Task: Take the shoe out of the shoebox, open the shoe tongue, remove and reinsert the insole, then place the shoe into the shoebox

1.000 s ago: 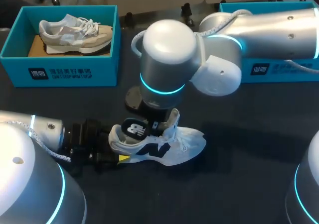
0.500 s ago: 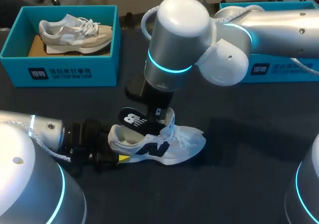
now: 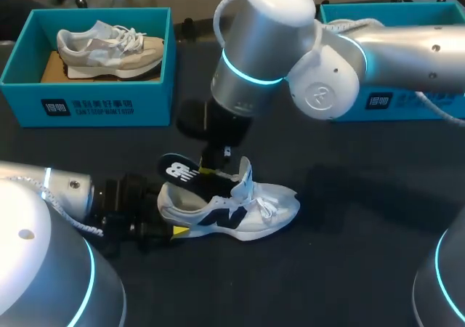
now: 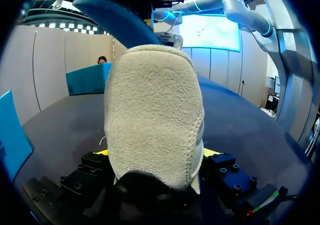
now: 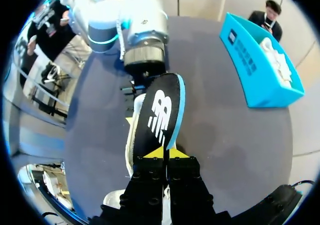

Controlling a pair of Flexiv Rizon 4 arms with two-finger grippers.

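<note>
Three cameras: one high behind the robot, two wrist cameras close on one shoe.
The head view looks down on the whole worktop, with the shoe near centre, the left arm entering at 8 o'clock and the right arm from 2 o'clock. The left wrist view sits right against the shoe's heel, facing 3 o'clock. The right wrist view looks steeply down along its claw toward 9 o'clock. All three views share the shoe and the insole.

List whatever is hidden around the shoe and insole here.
- Left wrist view: the shoe, heel-on, hides its own toe.
- Right wrist view: the insole covers the shoe's opening.
- Head view: the left gripper shows only one yellow fingertip; the rest is too dark.
</note>
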